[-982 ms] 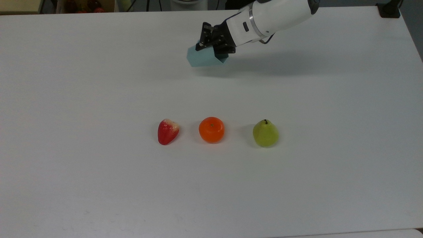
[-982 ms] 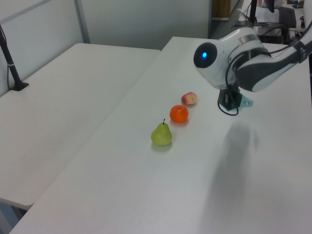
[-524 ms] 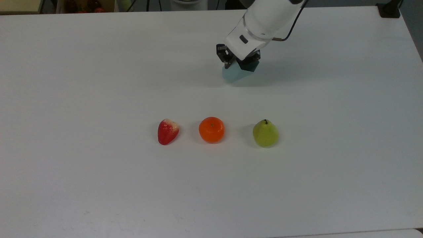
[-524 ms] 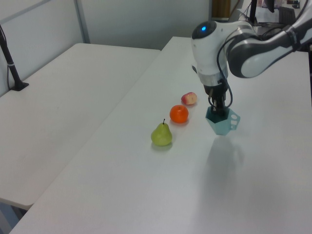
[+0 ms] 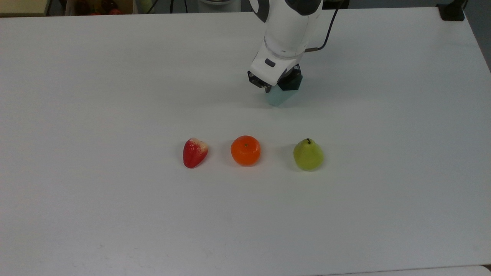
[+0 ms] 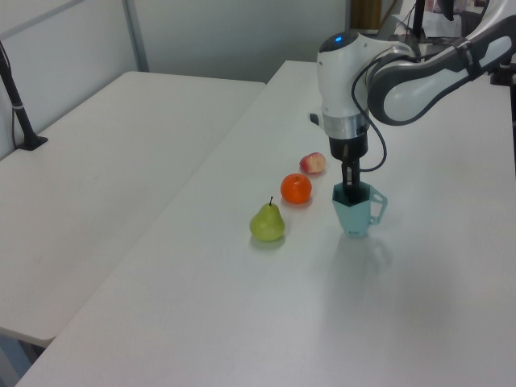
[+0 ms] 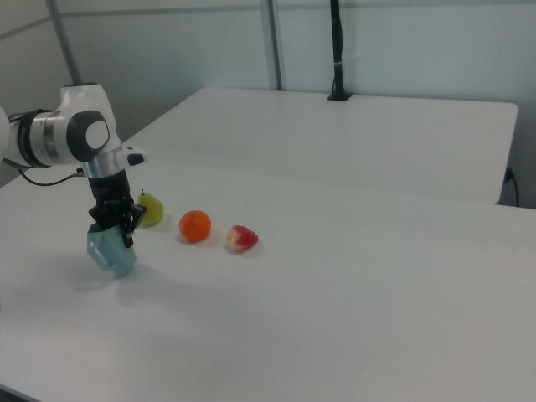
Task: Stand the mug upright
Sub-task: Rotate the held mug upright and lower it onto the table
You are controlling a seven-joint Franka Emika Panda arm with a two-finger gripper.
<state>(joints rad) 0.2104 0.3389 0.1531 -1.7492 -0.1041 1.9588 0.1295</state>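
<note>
the gripper [image 6: 351, 192] points straight down and its fingers are closed on the rim of the mug [image 6: 355, 213], one finger inside the cup. the mug is held a little tilted over the white table [image 6: 242, 306], handle to the left view's right, just beside the orange [image 6: 296, 189]. the pear [image 6: 267, 222] and strawberry [image 6: 313, 163] lie in the same row.

Pale-blue faceted mug [image 6: 355, 212] held a little tilted over table [image 6: 242, 306].
</note>
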